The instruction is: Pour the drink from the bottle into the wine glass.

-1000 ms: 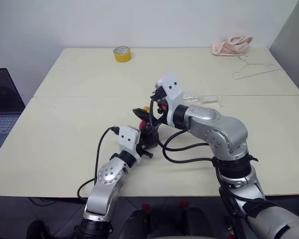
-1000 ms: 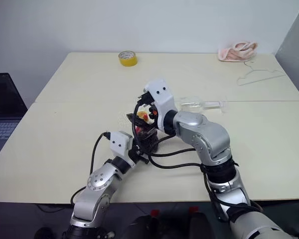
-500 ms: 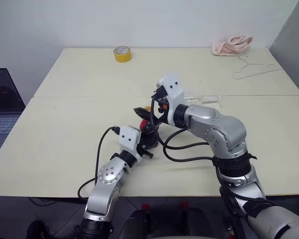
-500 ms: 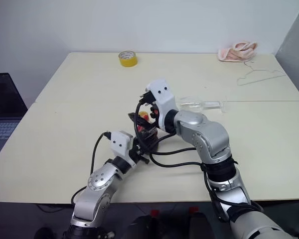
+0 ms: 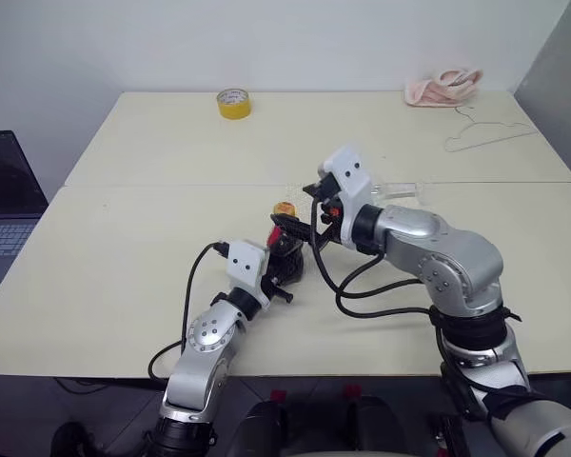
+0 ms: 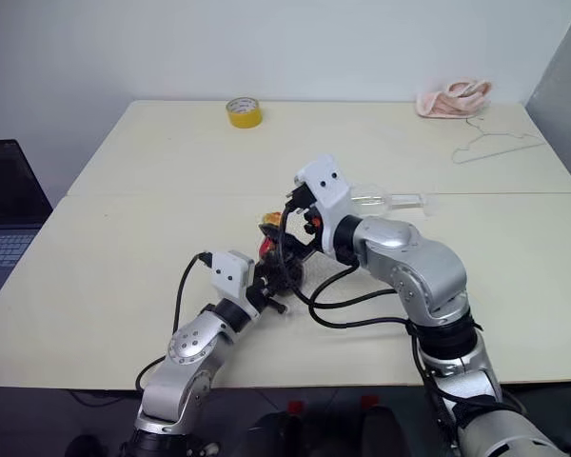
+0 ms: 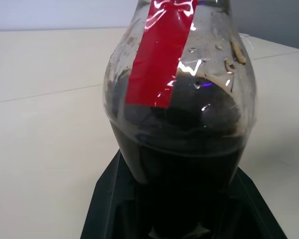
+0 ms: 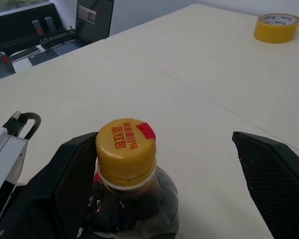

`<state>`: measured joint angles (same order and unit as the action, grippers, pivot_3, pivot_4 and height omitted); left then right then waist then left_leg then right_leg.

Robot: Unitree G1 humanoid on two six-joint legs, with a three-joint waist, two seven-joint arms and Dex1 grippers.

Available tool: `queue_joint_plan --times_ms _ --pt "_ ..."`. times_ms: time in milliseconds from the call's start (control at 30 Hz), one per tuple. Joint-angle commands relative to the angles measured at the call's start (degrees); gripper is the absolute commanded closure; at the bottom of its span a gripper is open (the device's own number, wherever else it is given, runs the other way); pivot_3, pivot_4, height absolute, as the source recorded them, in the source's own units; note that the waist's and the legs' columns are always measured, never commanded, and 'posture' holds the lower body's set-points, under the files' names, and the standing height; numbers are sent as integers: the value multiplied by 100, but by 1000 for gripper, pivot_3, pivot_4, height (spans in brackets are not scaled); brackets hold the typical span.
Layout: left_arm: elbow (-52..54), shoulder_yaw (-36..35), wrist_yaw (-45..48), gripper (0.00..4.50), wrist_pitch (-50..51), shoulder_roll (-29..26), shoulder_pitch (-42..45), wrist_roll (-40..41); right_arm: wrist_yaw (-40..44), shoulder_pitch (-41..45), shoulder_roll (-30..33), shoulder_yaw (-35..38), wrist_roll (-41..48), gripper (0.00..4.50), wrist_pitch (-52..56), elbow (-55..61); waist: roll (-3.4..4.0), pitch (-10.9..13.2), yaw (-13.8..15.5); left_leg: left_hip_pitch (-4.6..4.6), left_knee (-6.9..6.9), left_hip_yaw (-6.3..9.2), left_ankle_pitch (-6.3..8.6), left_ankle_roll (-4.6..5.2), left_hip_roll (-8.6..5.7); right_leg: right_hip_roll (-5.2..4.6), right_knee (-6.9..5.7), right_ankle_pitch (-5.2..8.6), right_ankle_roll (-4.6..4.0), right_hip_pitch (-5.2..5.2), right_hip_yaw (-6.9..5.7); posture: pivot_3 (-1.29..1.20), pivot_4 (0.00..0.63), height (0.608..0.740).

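Mid-table, left tool (image 5: 287, 273) clamping bottle (image 7: 179, 124)

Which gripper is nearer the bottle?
Left. The left gripper is shut on the bottle, gripping its lower body. The right gripper is open, its fingers apart on either side of the cap, not touching it.

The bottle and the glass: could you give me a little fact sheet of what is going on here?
bottle: upright, held by left gripper, shut on its body
cap: yellow, on the bottle
drink: dark, all in the bottle
right gripper: open, fingers either side of the cap, apart from it
glass: lying on its side on the table, behind the right arm
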<state>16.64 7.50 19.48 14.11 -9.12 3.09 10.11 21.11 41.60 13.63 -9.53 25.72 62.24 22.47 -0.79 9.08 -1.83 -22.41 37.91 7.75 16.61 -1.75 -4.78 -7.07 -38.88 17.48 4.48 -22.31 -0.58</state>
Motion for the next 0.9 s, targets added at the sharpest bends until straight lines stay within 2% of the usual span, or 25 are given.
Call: queue_joint_plan --times_ms 33,367,567,900 --pt "-23 -122 -1 3476 -25 -73 -100 4 13 -30 163 272 39 0 6 232 0 0 0 0 0 0 0 0 0 0 0 0 0 0 0 0 150 740" --pt "-38 -169 7 3493 -30 -126 -104 7 328 -101 215 183 559 0 229 578 0 0 -2 0 -1 -1 0 0 2 2 1 0 0 0 0 0 150 740" --pt "-38 -159 -13 3493 -33 -143 -117 17 308 -52 85 390 877 0 439 601 0 0 -3 0 -1 0 0 0 2 2 1 0 0 0 0 0 150 740" --pt "-43 -145 -10 3493 -33 -130 -122 22 -71 133 -170 394 777 0 487 378 0 0 -4 0 -1 0 0 0 2 2 0 0 0 0 0 0 150 740"
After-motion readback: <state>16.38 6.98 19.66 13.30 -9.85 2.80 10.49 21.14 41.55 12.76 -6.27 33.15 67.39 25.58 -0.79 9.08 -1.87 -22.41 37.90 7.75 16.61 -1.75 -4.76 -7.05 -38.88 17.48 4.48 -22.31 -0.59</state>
